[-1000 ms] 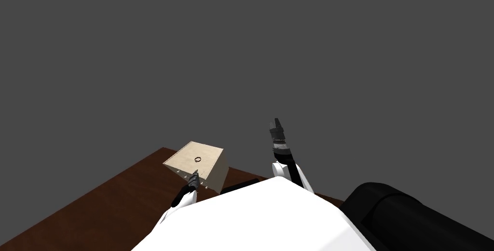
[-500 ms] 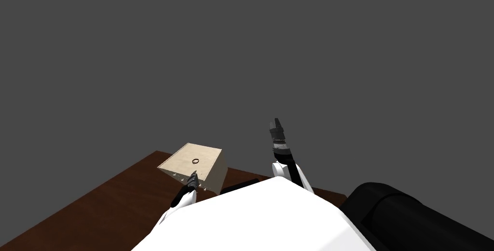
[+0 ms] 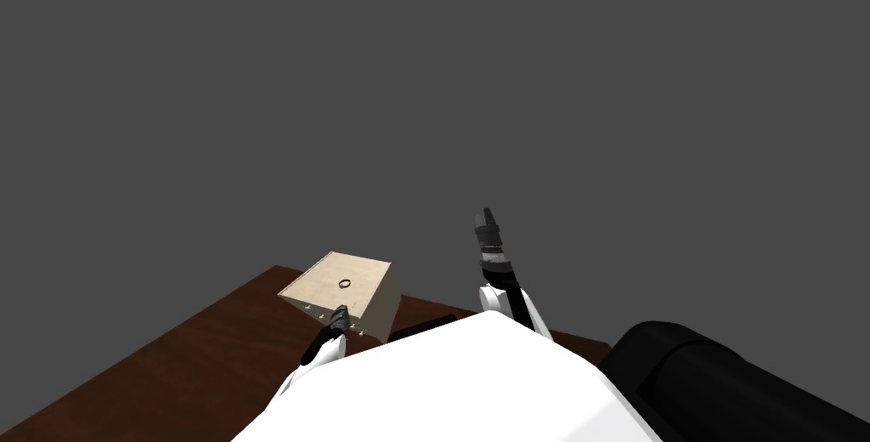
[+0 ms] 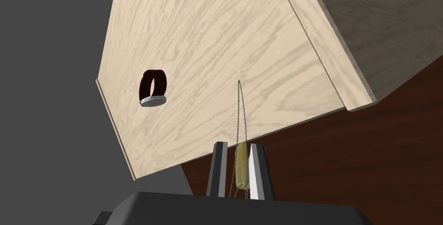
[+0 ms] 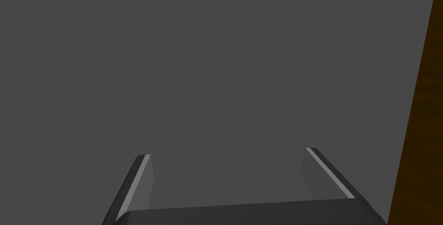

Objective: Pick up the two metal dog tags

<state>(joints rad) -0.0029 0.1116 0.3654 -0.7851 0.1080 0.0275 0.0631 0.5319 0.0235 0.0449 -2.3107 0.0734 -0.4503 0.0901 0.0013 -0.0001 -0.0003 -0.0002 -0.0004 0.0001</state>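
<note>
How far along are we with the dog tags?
Done: the left gripper is shut on a yellowish dog tag. In hand: its bead chain lies across the light wooden box. I make out one tag and cannot confirm a second. Left: lifting it clear. The right gripper is open.

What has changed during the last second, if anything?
A little. First the wooden box and brown table slid slightly left together, so I moved, not they. Since then the left gripper closed: it is now shut on the dog tags, right gripper open.
</note>
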